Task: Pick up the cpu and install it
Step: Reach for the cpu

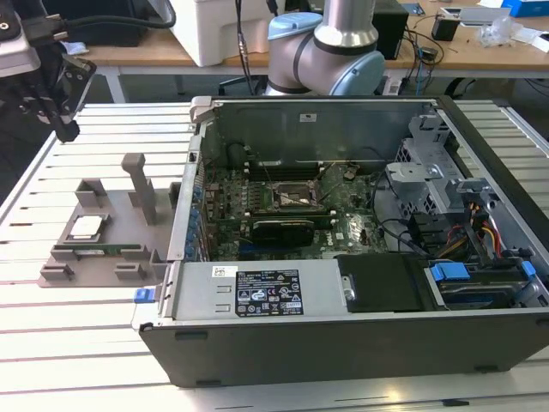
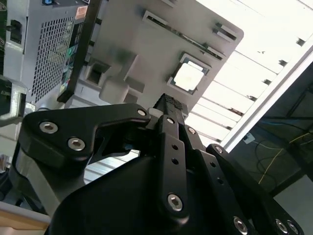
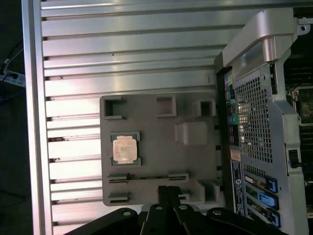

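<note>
Cpu [image 1: 87, 227] lies flat in a square pocket of the grey tray [image 1: 60, 257], silvery top up, nothing touching it. The tray sits on the slatted table [image 1: 86, 343], just beside the open case [image 1: 343, 343], on the exterior view's left.

The exterior view takes in the whole layout. The gripper [image 1: 67, 129] hangs over the table's far left corner, above and beyond the tray and well apart from the chip. The arm [image 1: 326, 43] stands behind the case. Inside the case, the socket [image 1: 296, 197] shows as a dark square with a metal frame near the middle of the board.

The first wrist view looks straight down on the tray [image 3: 156, 132]. There the cpu [image 3: 125, 148] shows its darker rim, and the case's grilled back panel [image 3: 254, 122] runs along one side. The gripper [image 3: 167, 190] pokes in at the edge, its jaws pressed together with nothing between them.

The second wrist view looks along the gripper [image 2: 171, 102] at a slant. A ribbed fingertip pad shows up close, with the cpu [image 2: 190, 77] bright beyond it in the tray [image 2: 146, 44].
</note>
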Controlling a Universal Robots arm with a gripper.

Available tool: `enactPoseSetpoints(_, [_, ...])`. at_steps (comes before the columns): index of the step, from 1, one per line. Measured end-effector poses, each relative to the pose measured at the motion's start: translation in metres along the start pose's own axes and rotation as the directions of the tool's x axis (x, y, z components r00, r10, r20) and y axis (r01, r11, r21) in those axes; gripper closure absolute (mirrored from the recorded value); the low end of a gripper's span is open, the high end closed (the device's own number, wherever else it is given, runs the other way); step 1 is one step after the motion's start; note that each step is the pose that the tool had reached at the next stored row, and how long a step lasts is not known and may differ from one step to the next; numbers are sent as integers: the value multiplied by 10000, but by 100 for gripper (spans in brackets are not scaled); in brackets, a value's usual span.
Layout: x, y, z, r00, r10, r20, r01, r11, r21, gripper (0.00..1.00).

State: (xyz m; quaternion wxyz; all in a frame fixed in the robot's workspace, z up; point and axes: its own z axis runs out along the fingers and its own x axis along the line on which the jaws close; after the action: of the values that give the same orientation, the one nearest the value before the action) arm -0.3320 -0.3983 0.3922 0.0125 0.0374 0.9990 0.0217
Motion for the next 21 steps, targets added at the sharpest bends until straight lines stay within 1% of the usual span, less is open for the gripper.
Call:
enactPoseSetpoints(2, [37, -2, 0, 10000, -1, 0, 1, 10000, 0, 89])
enactPoseSetpoints(3, [74, -5, -1, 10000, -1, 0, 1, 10000, 0, 89])
enactPoseSetpoints(5, [118, -8, -1, 10000, -1, 0, 1, 10000, 0, 89])
enactPoseSetpoints(7, [184, -12, -2, 10000, 0, 0, 0, 10000, 0, 89])
enactPoseSetpoints(11, [271, -18, -3, 10000, 0, 0, 0, 10000, 0, 89])
enactPoseSetpoints(13, [332, -23, -3, 10000, -1, 0, 1, 10000, 0, 89])
enactPoseSetpoints(19, [451, -31, -4, 10000, -1, 0, 1, 10000, 0, 89])
enactPoseSetpoints(21, [535, -36, -4, 10000, 0, 1, 0, 10000, 0, 89])
